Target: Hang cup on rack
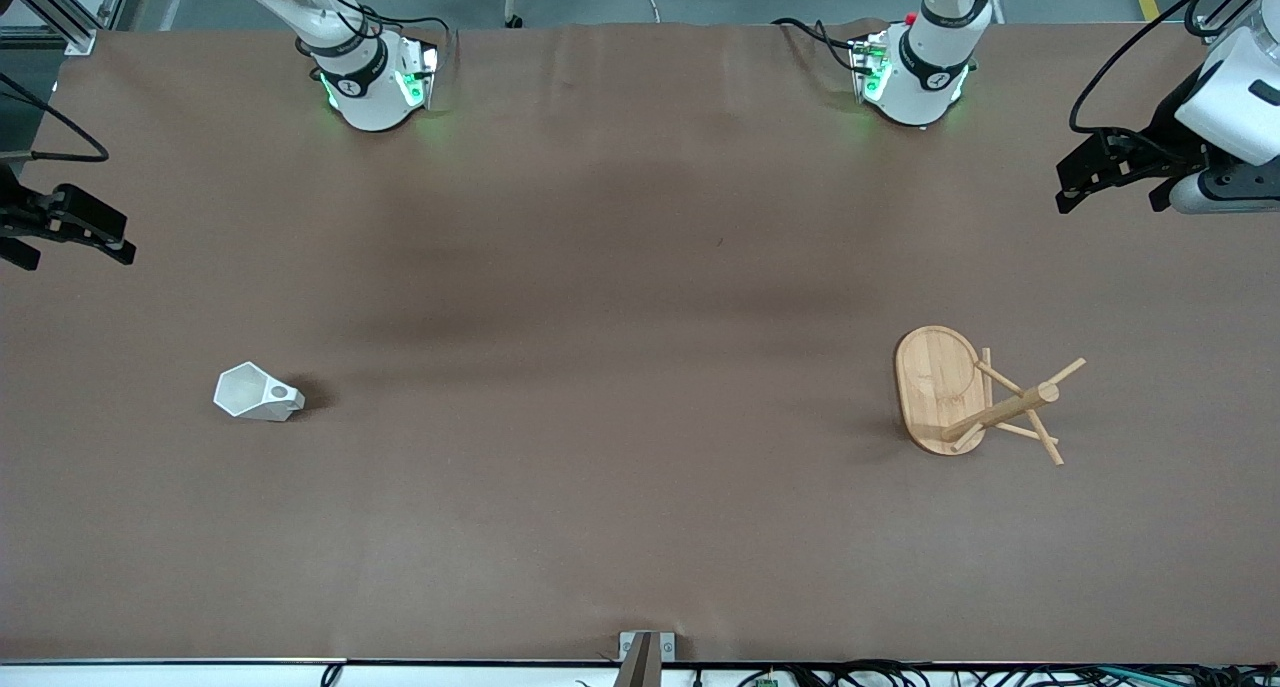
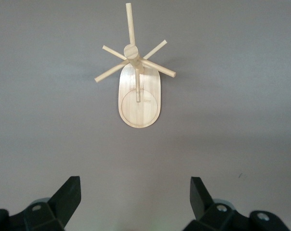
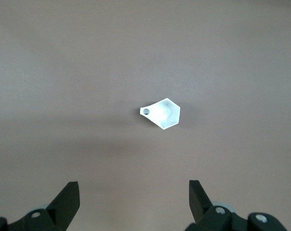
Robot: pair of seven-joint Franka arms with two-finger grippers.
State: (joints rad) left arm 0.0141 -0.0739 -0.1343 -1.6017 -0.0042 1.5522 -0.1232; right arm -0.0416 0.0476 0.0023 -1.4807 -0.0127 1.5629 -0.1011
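The cup [image 1: 258, 393] [image 3: 163, 113] lies on the brown worktop [image 1: 600, 367] toward the right arm's end, white and faceted, its hexagonal rim open to view and its handle tab with the round hole pointing toward the middle of the worktop; nothing touches it. The rack [image 1: 975, 397] [image 2: 137, 79] stands well apart from the cup, toward the left arm's end and at about the same nearness to the front camera; its oval bamboo base sits flat on the worktop, the central post rises from one end of that base, and thin pegs angle out from the post on several sides; no cup hangs on any peg.

The right end effector [image 1: 45, 229] [image 3: 133, 202] is up over the worktop's edge at the right arm's end, its two black fingers spread wide with nothing between them; in the right wrist view the cup shows in the gap between the fingers, farther off on the worktop. The left end effector [image 1: 1110, 172] [image 2: 136, 199] is over the worktop's edge at the left arm's end, fingers likewise spread wide and empty; the left wrist view shows the rack between them at a distance.
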